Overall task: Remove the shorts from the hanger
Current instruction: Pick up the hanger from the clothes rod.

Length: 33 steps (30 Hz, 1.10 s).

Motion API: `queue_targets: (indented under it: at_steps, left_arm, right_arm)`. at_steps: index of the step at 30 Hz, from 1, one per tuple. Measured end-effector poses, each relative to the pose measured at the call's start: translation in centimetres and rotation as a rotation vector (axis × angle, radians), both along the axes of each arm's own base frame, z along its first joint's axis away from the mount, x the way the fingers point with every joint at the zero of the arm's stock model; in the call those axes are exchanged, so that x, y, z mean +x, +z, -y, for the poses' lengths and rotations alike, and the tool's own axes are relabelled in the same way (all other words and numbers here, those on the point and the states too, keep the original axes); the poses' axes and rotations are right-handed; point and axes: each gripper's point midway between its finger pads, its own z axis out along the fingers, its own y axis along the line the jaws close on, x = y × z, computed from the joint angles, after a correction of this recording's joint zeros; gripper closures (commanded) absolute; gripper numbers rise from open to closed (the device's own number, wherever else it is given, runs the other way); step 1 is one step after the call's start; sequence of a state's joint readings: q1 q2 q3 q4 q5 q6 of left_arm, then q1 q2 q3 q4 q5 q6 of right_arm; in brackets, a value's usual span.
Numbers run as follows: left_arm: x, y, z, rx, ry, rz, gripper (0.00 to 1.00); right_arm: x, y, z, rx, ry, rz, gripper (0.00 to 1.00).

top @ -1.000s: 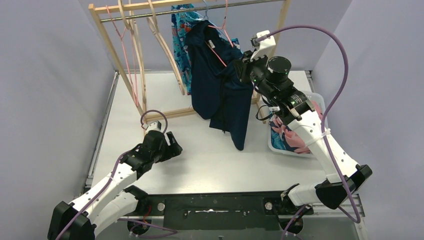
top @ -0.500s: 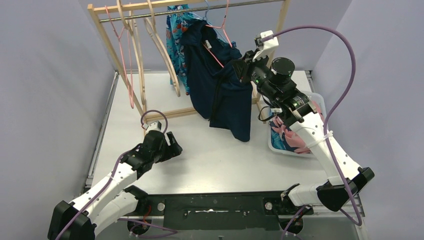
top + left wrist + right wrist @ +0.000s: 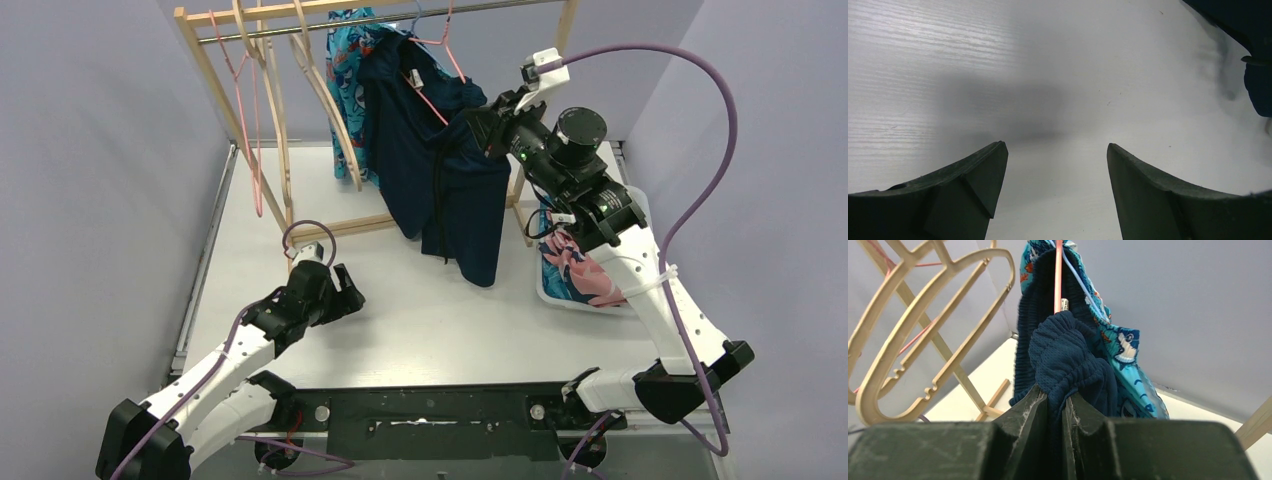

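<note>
Dark navy shorts (image 3: 440,190) hang from a pink wire hanger (image 3: 428,88) on the rail. My right gripper (image 3: 482,130) is shut on their bunched waistband (image 3: 1068,355), just below the pink wire hanger (image 3: 1058,275); the legs droop toward the table. Teal shark-print shorts (image 3: 345,70) hang right behind them and show beside the navy fabric in the right wrist view (image 3: 1125,345). My left gripper (image 3: 345,290) rests low over the table, open and empty (image 3: 1055,147). A navy leg end (image 3: 1258,85) shows at that view's right edge.
A wooden rack (image 3: 210,70) stands at the back, with bare wooden hangers (image 3: 320,90) and an empty pink wire hanger (image 3: 250,130) on its rail. A clear bin (image 3: 640,205) at the right holds pink-and-teal floral shorts (image 3: 585,275).
My right gripper has risen with the navy waistband in it. The shorts and the hangers have swung slightly left. The left arm has not moved.
</note>
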<state>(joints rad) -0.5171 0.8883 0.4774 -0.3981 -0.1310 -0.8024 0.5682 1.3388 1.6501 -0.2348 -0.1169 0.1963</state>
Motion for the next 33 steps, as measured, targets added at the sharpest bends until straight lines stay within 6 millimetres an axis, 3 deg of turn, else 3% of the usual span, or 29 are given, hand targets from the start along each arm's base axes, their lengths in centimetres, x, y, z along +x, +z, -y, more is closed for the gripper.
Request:
queue_targets:
  at_steps: [6, 19, 27, 33]
  left_arm:
    - [0.0, -0.1, 0.0, 0.001, -0.001, -0.005, 0.27]
    - [-0.1, -0.2, 0.1, 0.002, -0.003, -0.011, 0.27]
    - [-0.1, -0.3, 0.1, 0.003, -0.004, -0.012, 0.27]
    - [-0.1, -0.3, 0.1, 0.002, -0.004, -0.011, 0.27]
  right_arm:
    - [-0.4, 0.8, 0.0, 0.008, 0.011, 0.014, 1.00]
    - [-2.5, -1.7, 1.9, 0.020, -0.020, -0.021, 1.00]
    - [-4.0, -3.9, 1.4, 0.006, 0.051, -0.025, 1.00]
    - [-6.1, -7.3, 0.7, -0.053, 0.156, -0.029, 1.00]
